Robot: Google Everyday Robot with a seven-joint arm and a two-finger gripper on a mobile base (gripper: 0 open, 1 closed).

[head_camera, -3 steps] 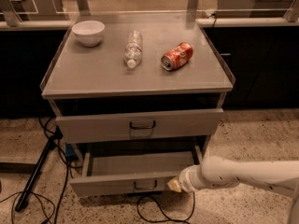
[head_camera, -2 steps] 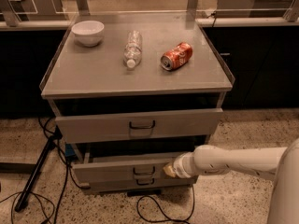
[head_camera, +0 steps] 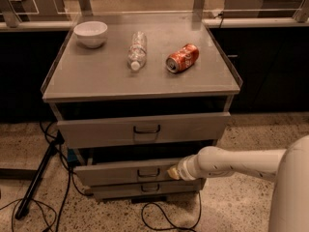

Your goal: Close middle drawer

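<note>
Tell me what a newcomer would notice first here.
The white arm reaches in from the right, its gripper at the front of the middle drawer, just right of the handle. Above it, the top drawer is shut. On the grey cabinet top are a white bowl, a clear bottle lying down and an orange can on its side.

Dim, warm light falls from above. The bench top carries a soft sheen, deep shadow sits above the middle drawer, and the tool at its right front is pale-lit.
</note>
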